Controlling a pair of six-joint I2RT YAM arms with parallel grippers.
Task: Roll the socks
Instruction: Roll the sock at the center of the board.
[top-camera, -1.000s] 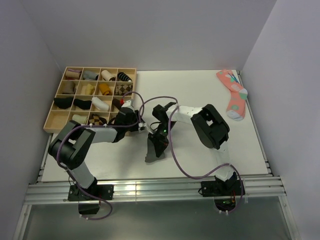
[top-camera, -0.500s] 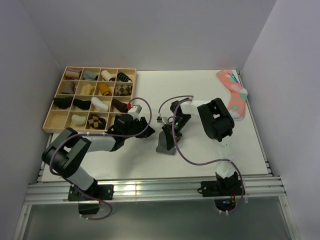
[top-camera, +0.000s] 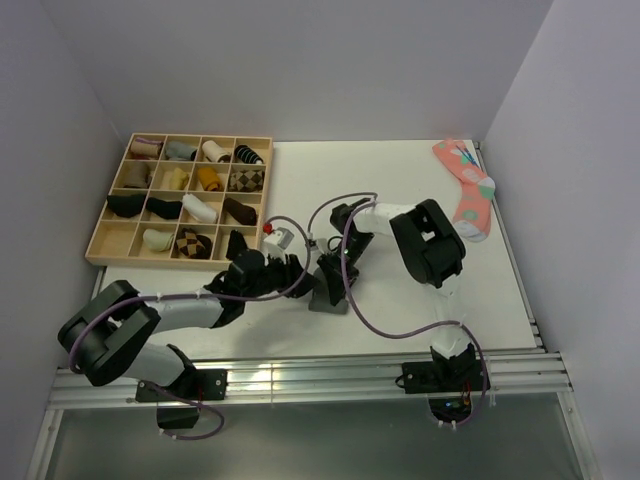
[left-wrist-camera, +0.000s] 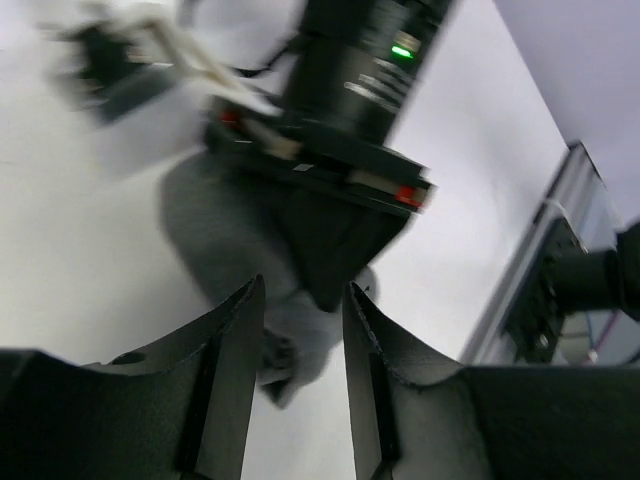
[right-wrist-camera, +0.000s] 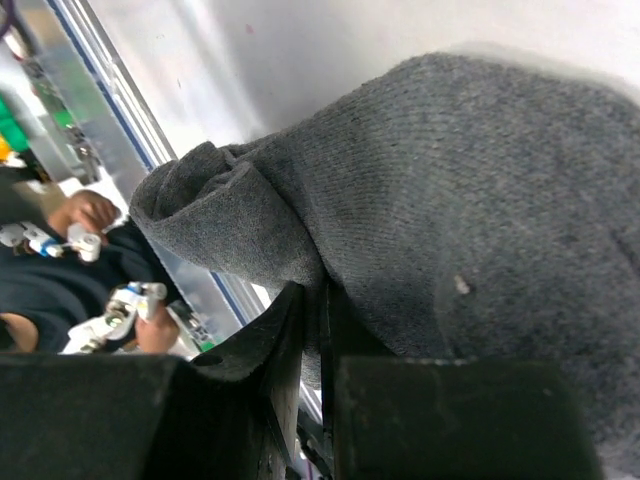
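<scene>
Socks: I see the grey socks (top-camera: 328, 292) on the white worktop (top-camera: 420, 200), right of the wooden tray (top-camera: 130, 261).
Right claw (right-wrist-camera: 312, 298): clamped on the socks.
Left claw (left-wrist-camera: 302, 290): fingers apart.
Room: pale lilac walls (top-camera: 300, 60).

The left hand (left-wrist-camera: 302, 293), jaws apart, faces the grey socks (left-wrist-camera: 212, 238) beneath the right arm (left-wrist-camera: 352, 70).

The left arm (top-camera: 170, 310) is lying low over the tabletop (top-camera: 400, 180), stretching toward the socks (top-camera: 326, 300). The left gripper (top-camera: 296, 271) is pointing at them from their left, its fingers (left-wrist-camera: 235, 370) standing parted. The right arm (top-camera: 425, 245) is bending sharply at the elbow and reaching down onto the socks from above. The right gripper (top-camera: 329, 277) is pinching the knit, its fingers (right-wrist-camera: 262, 385) pressing together.
</scene>
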